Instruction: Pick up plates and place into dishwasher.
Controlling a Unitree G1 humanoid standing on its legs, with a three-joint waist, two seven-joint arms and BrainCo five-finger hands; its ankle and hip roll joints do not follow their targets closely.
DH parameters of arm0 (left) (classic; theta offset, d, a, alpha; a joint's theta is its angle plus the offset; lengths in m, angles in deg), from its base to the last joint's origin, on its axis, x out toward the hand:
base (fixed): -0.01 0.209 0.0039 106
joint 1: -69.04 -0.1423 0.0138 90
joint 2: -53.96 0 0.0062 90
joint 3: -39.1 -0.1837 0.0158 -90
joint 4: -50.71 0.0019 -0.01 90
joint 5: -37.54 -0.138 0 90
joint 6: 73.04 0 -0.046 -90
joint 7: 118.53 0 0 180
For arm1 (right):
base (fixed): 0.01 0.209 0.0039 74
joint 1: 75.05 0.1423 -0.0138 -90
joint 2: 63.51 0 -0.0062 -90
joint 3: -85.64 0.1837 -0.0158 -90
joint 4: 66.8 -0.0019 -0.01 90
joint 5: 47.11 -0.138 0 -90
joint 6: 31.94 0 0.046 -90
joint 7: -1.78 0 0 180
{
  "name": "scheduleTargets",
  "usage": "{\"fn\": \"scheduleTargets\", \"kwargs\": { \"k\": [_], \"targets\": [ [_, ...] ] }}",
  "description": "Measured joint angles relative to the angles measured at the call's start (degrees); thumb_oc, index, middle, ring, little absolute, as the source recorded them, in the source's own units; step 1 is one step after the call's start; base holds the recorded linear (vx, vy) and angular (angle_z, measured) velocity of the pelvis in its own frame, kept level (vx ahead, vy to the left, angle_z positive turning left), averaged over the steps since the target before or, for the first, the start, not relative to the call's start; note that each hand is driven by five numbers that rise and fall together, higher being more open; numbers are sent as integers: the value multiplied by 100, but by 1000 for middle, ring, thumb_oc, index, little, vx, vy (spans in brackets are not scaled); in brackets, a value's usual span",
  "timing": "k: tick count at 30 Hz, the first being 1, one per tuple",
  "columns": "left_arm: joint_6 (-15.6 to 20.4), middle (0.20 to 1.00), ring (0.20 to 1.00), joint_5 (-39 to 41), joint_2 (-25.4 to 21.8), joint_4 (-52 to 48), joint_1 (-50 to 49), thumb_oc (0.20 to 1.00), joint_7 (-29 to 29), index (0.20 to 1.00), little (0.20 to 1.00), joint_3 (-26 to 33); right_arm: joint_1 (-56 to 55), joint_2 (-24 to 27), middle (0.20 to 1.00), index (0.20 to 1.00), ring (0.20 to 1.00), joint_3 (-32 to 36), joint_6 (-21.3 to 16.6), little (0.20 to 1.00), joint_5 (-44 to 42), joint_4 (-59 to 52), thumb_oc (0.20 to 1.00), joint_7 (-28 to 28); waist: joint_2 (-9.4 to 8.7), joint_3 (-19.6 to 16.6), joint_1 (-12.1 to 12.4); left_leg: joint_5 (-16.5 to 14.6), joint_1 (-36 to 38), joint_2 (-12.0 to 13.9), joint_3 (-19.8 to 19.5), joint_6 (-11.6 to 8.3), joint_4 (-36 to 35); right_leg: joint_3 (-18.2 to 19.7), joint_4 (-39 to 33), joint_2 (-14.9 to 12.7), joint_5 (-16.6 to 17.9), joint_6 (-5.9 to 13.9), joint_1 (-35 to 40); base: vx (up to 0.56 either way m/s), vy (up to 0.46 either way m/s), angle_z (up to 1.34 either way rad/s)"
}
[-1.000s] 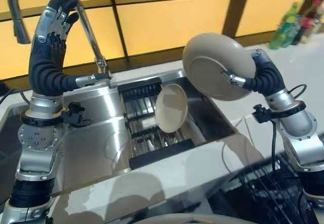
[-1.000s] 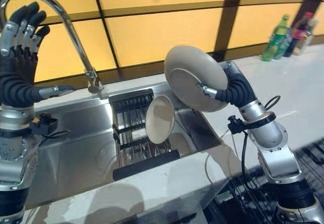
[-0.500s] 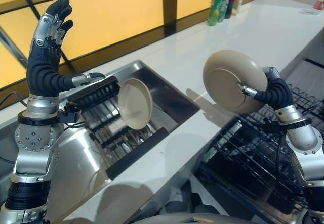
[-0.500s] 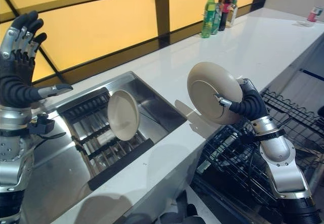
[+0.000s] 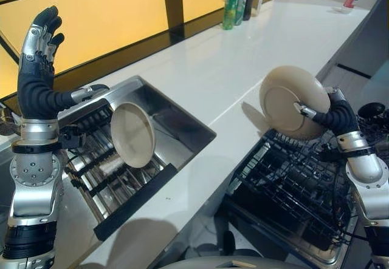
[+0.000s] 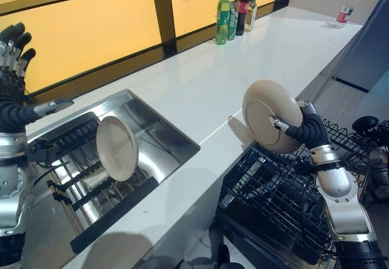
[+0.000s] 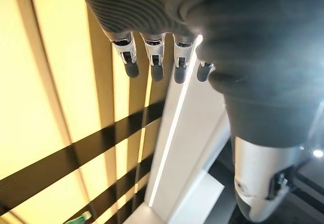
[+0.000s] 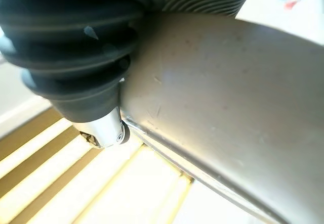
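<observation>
- Plate held on edge in right hand, thumb pinching the underside; sits above the near corner of the dishwasher rack, just off the white counter edge.
- Far left: left hand raised beside the sink, fingers straight and spread, holding nothing. Best left up and clear.
- Sink: second plate standing on edge in the sink rack, leaning a little. Not part of this step.
- Counter, back: bottles well apart from the work; no concern.
- Right: dishwasher rack pulled out below the counter, black wire tines upright; rows near the held plate look free, though far end partly hidden by the arm.
- Step judged: lowering and slotting the held plate. Advice:
  - keep plate vertical, face parallel to the tine rows;
  - lower rim first between two tines, avoid striking counter edge on the way down;
  - release thumb pinch only once rim rests on the rack floor and the plate leans on a tine;
  - withdraw upward, not sideways, to avoid tipping it.
</observation>
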Motion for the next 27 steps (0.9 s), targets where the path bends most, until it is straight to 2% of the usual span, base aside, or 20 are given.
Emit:
{"fn": "scheduleTargets", "kwargs": {
  "k": [6,12,18,24,27],
  "targets": [
    [-1,1000,1000,6,14,-4,-204,1000,37,1000,1000,391,-491,-14,200,200,200,483,133,200,181,149,200,145,157,86,-14,-66,64,54,61,-43,-25,15,-3,44,-30,-41,26,9,-83,-4],
    [8,1000,1000,19,10,-53,-484,1000,150,1000,1000,562,-859,-7,200,200,200,696,408,200,646,617,200,108,185,99,-24,-75,-95,37,91,-39,-26,40,-11,-25,-16,-29,-164,13,-40,-4],
    [1,1000,1000,33,9,-50,-492,1000,170,1000,1000,598,-931,152,200,200,200,691,667,200,878,957,200,-338,191,186,-18,-48,-153,30,93,-81,-15,44,0,4,26,4,-218,22,-36,-1],
    [0,1000,1000,32,-24,-51,-495,1000,167,1000,1000,597,-917,552,200,200,200,578,719,200,875,1312,200,-1094,184,261,2,-51,-143,47,95,-79,-14,38,-8,-15,13,-11,-208,55,-46,0],
    [-25,1000,1000,31,-63,-50,-488,1000,161,1000,1000,587,-848,588,200,200,200,431,715,200,846,1569,200,-1398,137,299,4,-50,-140,56,90,-81,-14,20,-11,-15,19,-2,-198,52,-51,2]
  ]
}}
